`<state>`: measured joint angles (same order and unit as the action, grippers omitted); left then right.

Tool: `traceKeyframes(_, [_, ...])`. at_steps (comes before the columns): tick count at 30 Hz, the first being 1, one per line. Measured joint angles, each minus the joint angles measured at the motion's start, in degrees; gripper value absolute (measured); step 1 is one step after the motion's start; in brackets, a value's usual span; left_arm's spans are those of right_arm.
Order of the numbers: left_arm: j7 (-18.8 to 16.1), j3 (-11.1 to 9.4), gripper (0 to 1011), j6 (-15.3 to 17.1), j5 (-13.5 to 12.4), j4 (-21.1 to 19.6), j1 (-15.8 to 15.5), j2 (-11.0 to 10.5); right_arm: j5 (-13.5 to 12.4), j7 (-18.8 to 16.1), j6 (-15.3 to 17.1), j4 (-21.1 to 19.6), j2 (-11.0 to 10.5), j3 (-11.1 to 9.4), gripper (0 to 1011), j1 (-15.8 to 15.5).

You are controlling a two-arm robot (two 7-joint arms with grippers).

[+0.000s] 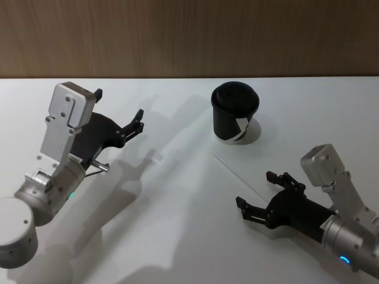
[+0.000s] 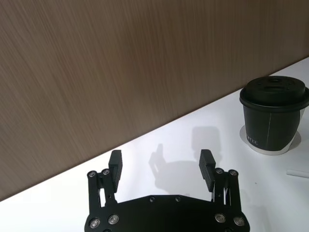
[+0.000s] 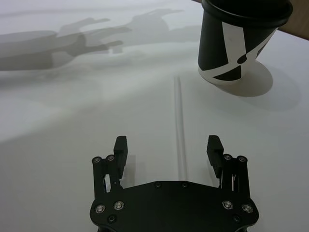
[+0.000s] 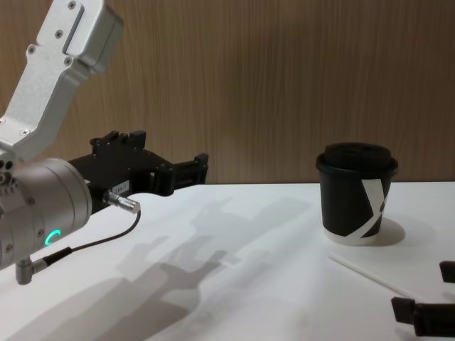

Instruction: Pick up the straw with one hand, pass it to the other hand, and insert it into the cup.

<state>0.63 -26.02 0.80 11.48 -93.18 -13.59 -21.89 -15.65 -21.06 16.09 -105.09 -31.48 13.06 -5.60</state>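
The straw (image 1: 237,171) lies flat on the white table, running from in front of the cup toward my right gripper; it also shows as a thin pale line in the right wrist view (image 3: 178,116) and the chest view (image 4: 370,277). The cup (image 1: 234,112), black with a domed lid and a white mark, stands upright at the table's far middle (image 4: 355,195) (image 3: 236,38) (image 2: 273,116). My right gripper (image 1: 254,189) is open, its fingers on either side of the straw's near end (image 3: 167,145). My left gripper (image 1: 118,106) is open and empty, low at the left (image 2: 161,162).
A wooden wall (image 1: 189,35) runs along the table's far edge. The white table (image 1: 177,225) stretches between the two arms, crossed by their shadows.
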Motion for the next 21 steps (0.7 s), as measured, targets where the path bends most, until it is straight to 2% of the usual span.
traceKeyframes(21, [0.0,0.0,1003,0.0,0.0,0.0,0.0,0.0,-0.8,-0.4,-0.5,2.0,-0.7,1.1,1001,0.8])
